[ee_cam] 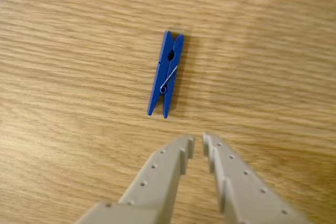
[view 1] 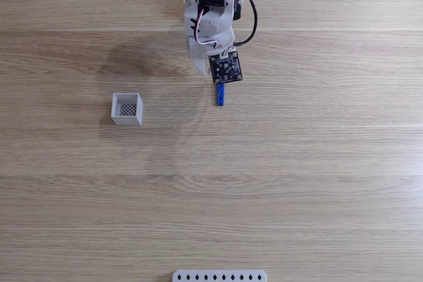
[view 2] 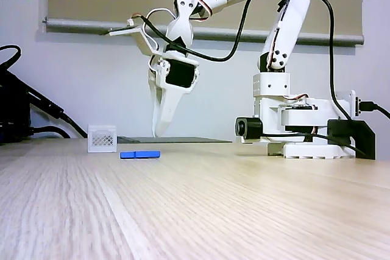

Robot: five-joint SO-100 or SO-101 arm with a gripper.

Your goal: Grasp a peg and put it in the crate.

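One blue clothes-peg (view 2: pixel 140 154) lies flat on the wooden table (view 2: pixel 195 211), nearest in the side-on fixed view; one white crate (view 2: pixel 102 138) stands farther back and to its left, well apart. The single arm reaches forward and bends down, its gripper (ee_cam: pixel 198 145) hanging just above the peg's near end, jaws nearly together, holding nothing.

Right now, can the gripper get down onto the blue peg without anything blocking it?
Probably yes. The gripper hangs above the table, fingertips nearly together, just short of the peg, which lies flat on bare wood. The crate sits well off to the side. It would likely need to open wider first.
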